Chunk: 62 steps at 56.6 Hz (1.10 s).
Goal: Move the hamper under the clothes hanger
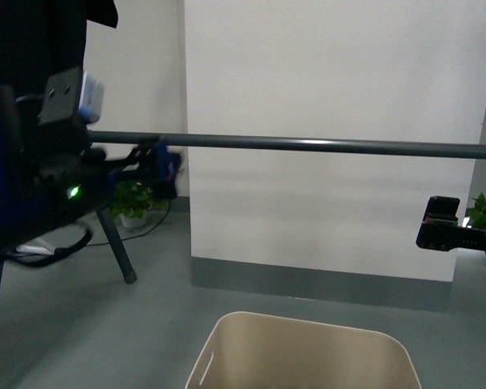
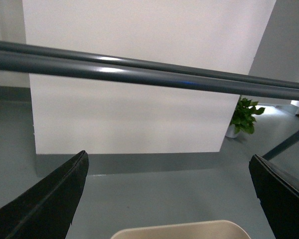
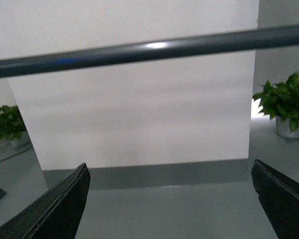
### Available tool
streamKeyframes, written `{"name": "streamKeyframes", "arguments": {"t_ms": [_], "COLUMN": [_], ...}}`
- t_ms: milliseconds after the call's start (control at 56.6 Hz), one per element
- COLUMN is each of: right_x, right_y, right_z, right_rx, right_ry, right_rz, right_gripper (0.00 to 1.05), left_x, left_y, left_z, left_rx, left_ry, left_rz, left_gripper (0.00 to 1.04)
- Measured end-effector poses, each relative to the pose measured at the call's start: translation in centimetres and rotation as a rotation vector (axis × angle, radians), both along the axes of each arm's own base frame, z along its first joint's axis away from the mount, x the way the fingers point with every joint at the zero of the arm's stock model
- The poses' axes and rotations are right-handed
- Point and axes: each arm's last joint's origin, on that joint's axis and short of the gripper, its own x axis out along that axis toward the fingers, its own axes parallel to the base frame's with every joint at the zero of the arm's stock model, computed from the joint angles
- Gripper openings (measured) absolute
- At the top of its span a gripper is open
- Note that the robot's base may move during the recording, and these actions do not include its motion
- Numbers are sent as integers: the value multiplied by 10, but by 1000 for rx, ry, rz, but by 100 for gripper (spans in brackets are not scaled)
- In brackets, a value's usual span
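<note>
No readable text, labels or numbers, views somewhat dim

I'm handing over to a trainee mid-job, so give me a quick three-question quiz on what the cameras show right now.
1. True or false: the hamper is gripped by the left gripper.
2. Multiple choice: where does the clothes hanger bar run in the front view? A) across the frame above the hamper, B) flat on the floor, C) inside the hamper.
3. Fill in: potted ___ stand on the floor by the white wall.

Key:
1. False; its fingers are spread wide, holding nothing.
2. A.
3. Plants.
</note>
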Motion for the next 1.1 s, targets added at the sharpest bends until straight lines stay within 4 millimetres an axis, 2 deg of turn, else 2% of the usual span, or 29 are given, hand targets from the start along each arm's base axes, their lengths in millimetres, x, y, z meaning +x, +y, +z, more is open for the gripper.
{"name": "streamKeyframes", "arguments": {"t_ms": [88,124,230,354,424,495,619,778,1096], "right_x": [-6,-15,-70,-107,-127,-139,-157,-178,-214], "right_y": [5,14,27,20,14,13,8,0,0], "right_z": [-2,-10,-32,-22,-16,-14,-12,-8,7], "right_rx": [-3,-25,-73,-83,-82,-83,-87,-86,-87], "right_ry": [-11,57,219,218,212,215,220,221,216], "right_rz": [11,42,118,112,96,103,130,101,105], "right_gripper": [96,91,69,45,29,18,1,2,2], "left_x": [-27,-45,-87,-122,-143,-153,-171,-192,-227], "left_y": [12,18,30,37,41,44,47,58,59], "left_z": [-21,-32,-43,-43,-48,-52,-59,-56,-56], "left_rx": [45,69,111,119,123,120,126,124,127], "left_ry": [109,149,179,164,165,157,180,168,173], "left_rz": [217,288,323,318,317,322,318,323,322], "left_gripper": [84,76,55,30,12,3,3,3,3]}}
